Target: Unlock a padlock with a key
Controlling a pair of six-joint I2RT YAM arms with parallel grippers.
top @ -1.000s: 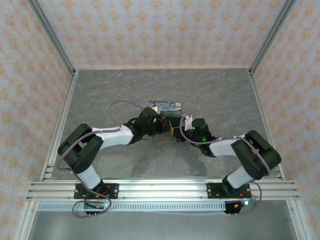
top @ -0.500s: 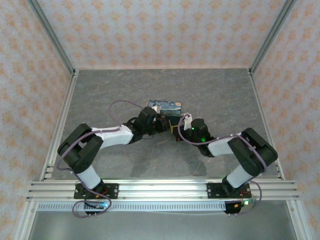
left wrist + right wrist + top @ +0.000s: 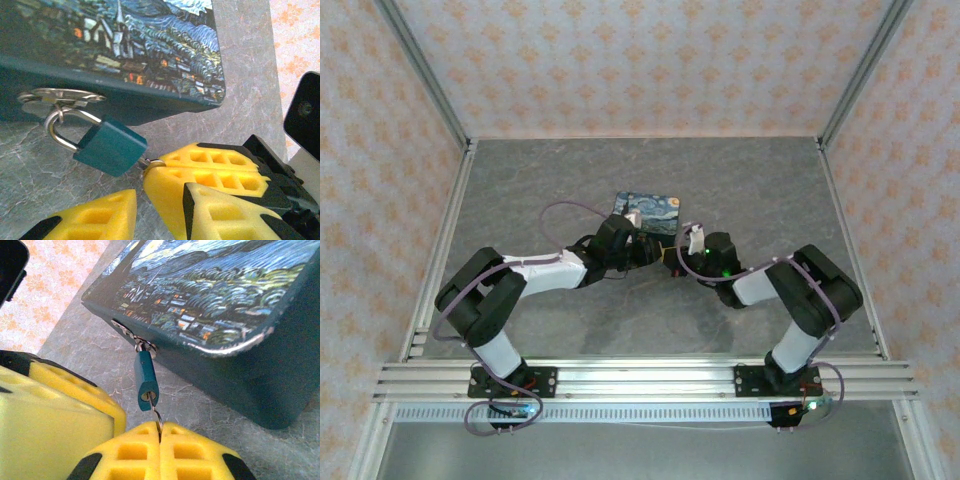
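My right claw is pinched closed on the key, whose thin blade runs up into the underside of the padlock. The padlock hangs by its shackle from the hasp of the painted tin on the table. My left claw is spread and holds nothing, just beside the padlock's body. The key looks light, slick and rigid, so I judge its bow the place to grip, with the lock's body steadied

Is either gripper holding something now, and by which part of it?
The right gripper pinches the key by its head; the blade end is in the padlock. The left gripper is open, holding nothing.
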